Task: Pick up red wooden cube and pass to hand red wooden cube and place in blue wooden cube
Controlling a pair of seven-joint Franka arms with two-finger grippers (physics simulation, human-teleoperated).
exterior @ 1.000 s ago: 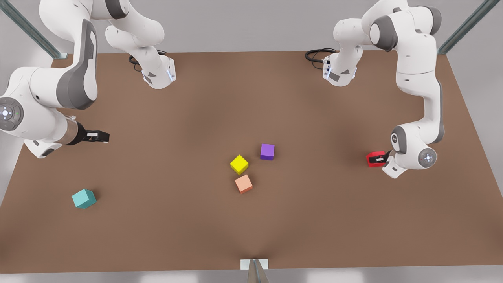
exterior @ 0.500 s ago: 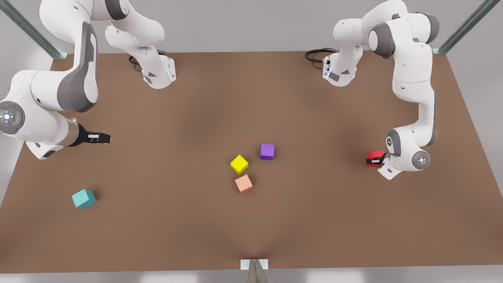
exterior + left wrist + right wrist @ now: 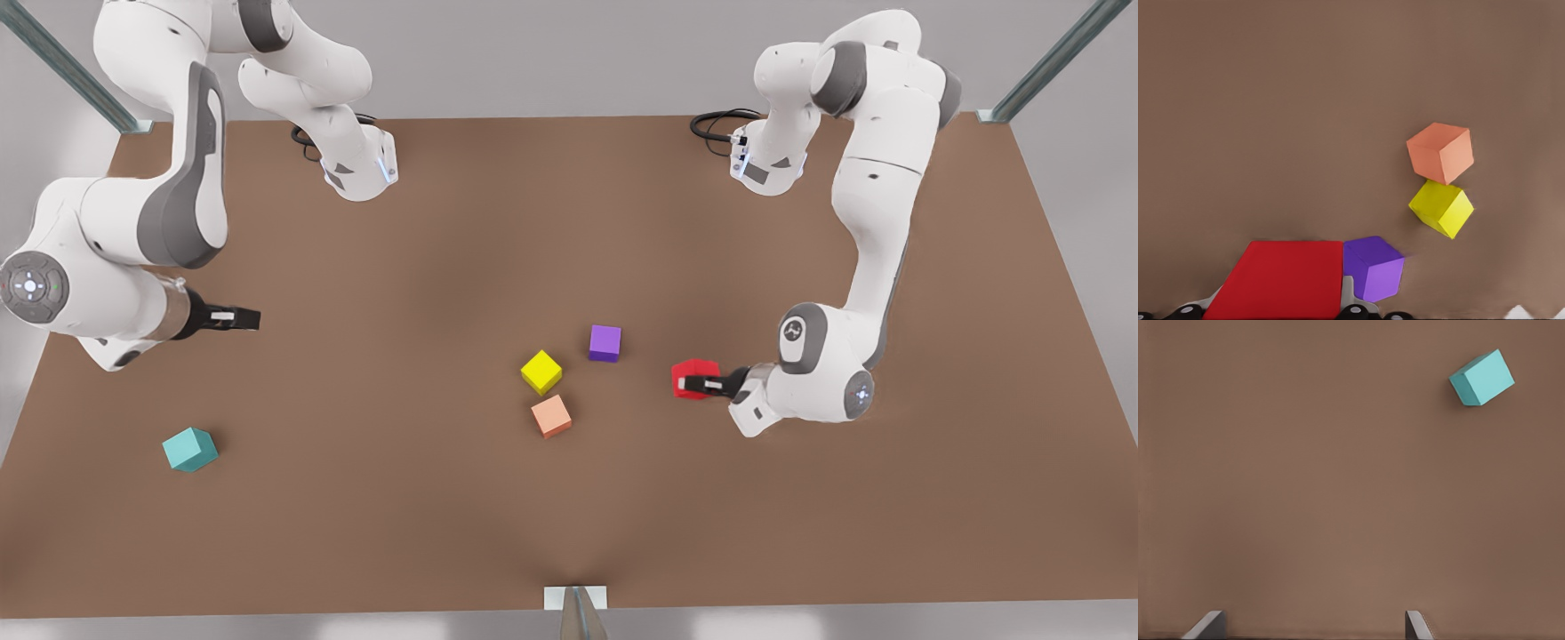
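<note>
Five cubes on one brown desk point(image 3: 800, 222). Item, red wooden cube point(image 3: 693, 378): clamped in the left hand point(image 3: 702, 385), carried clear of the surface; within the last second it has travelled from near the desk's edge on the front view's right to a spot just short of the central cluster. Item, purple cube point(image 3: 605, 342), yellow cube point(image 3: 541, 372) and salmon cube point(image 3: 551, 415): grouped mid-desk, undisturbed. Item, blue wooden cube point(image 3: 189, 449): resting near the opposite edge, toward the front view's lower-left corner, untouched. Item, right hand point(image 3: 233, 317): fingers spread wide, holding nothing, hovering above the blue cube's side, barely shifted. Judgement: pickup done; handover approach underway, transfer and placement outstanding.
</note>
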